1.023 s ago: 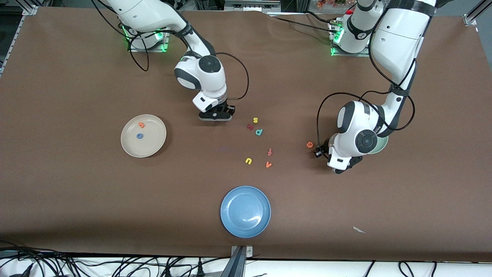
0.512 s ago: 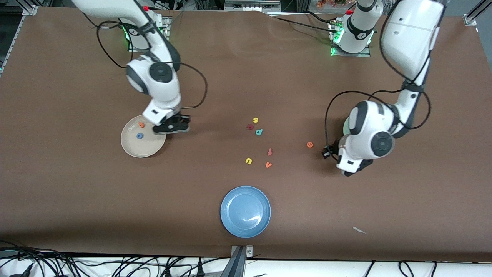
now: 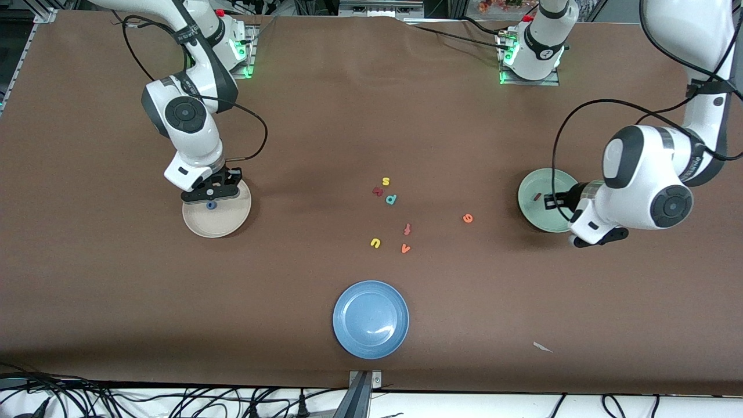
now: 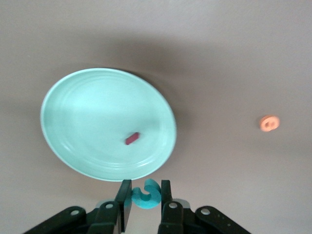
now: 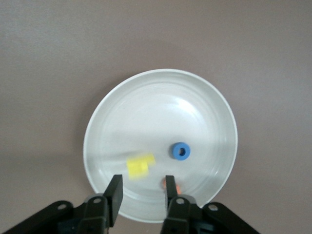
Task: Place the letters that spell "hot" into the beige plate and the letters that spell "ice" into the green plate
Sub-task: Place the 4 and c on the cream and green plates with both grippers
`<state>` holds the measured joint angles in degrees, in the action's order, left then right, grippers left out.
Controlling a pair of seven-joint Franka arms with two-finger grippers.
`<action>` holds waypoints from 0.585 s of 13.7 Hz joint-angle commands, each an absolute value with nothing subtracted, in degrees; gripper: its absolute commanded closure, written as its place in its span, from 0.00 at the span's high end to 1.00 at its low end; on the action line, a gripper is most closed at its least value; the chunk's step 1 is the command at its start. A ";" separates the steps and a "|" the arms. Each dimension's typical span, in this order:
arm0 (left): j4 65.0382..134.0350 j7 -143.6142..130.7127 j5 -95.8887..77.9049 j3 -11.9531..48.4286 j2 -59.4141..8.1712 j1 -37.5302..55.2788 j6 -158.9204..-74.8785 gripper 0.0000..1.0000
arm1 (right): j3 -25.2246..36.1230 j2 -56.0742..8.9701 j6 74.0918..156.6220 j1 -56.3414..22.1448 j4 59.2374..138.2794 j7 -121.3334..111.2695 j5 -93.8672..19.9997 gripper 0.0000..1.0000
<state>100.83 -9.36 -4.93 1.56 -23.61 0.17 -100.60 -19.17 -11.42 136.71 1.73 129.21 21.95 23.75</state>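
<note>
My right gripper (image 5: 141, 187) hangs open over the beige plate (image 5: 214, 105), yellow h (image 5: 140, 165) released below it, while my left gripper (image 4: 145, 192) pinches the teal c (image 4: 146, 194) beside the green plate (image 4: 63, 97).

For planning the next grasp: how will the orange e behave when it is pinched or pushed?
The orange e lies flat alone on the brown table, so it will probably slide, not roll. It looks tiny and thin, likely very light. A pinch may squash it slightly.
</note>
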 commanded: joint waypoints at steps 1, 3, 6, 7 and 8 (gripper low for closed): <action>103.62 0.93 -3.87 1.93 -24.07 -4.47 -100.55 0.00 | -19.60 -8.35 135.27 2.02 130.78 20.40 20.13 1.00; 103.62 4.65 -3.87 1.93 -27.05 -6.32 -101.16 0.00 | -19.60 -7.56 134.39 2.02 130.34 19.95 17.77 1.00; 106.77 4.13 -3.78 1.93 -29.88 -6.07 -107.55 0.00 | -19.69 -7.03 127.57 2.02 124.57 19.69 10.12 1.00; 108.70 4.13 -3.87 1.93 -29.80 -6.06 -109.75 0.00 | -19.77 -7.03 122.22 1.93 120.71 19.69 9.41 1.00; 109.76 4.13 -3.87 1.93 -29.79 -5.98 -111.08 0.06 | -19.78 -6.68 118.08 1.93 117.19 18.73 8.01 1.00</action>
